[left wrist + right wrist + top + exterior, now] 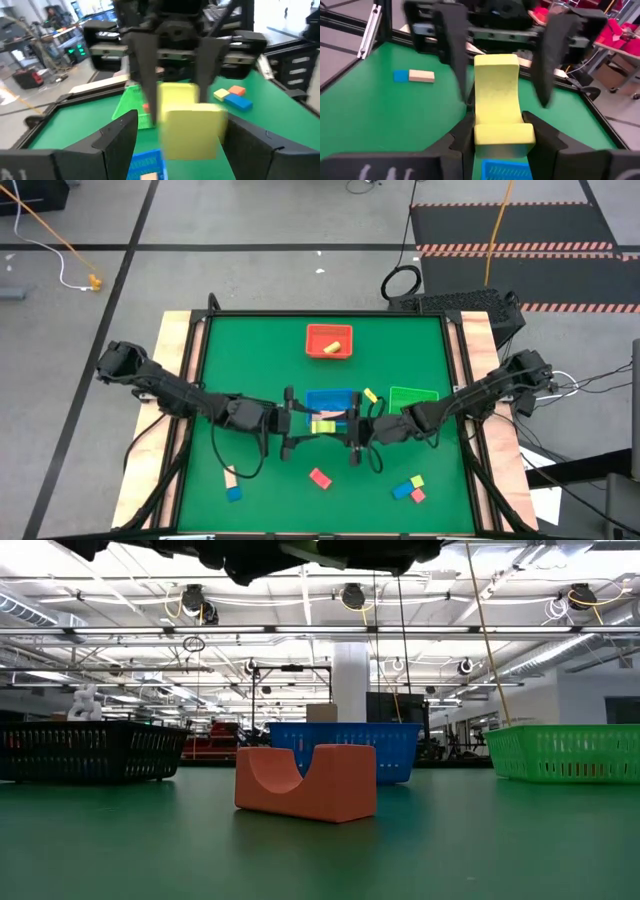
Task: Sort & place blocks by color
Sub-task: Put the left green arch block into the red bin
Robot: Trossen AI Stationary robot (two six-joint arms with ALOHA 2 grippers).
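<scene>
No brand, label or legible writing shows on any block, tray or arm.

Both arms meet over the middle of the green table (250, 350), above the square blue mesh tray (330, 402). The right gripper (497, 135) is clenched on a yellow block with a curved notch (497, 100), its dark fingers pressed against the block's two sides. The left gripper (172, 137) faces it with its fingers spread wide on either side of that same block, not touching it as far as the wrist views show. From above the block is only a small yellow patch (322, 426) between the two grippers, mostly in plain view.

The square red tray (329, 342) holds one yellow piece (335, 345). The square green tray (412, 399) sits to the right of the blue one, partly under the right arm. A red-pink arch-cut block (320, 477) lies on the mat nearer the front edge. At front right lie a blue block (402, 491), a yellow one and an orange-red one, touching. At front left lie a pale tan bar (230, 477) and a small blue cube (234, 494). A small yellow bar (370, 394) rests between the blue and green trays.

The low view cuts off both arms at its upper edge.
</scene>
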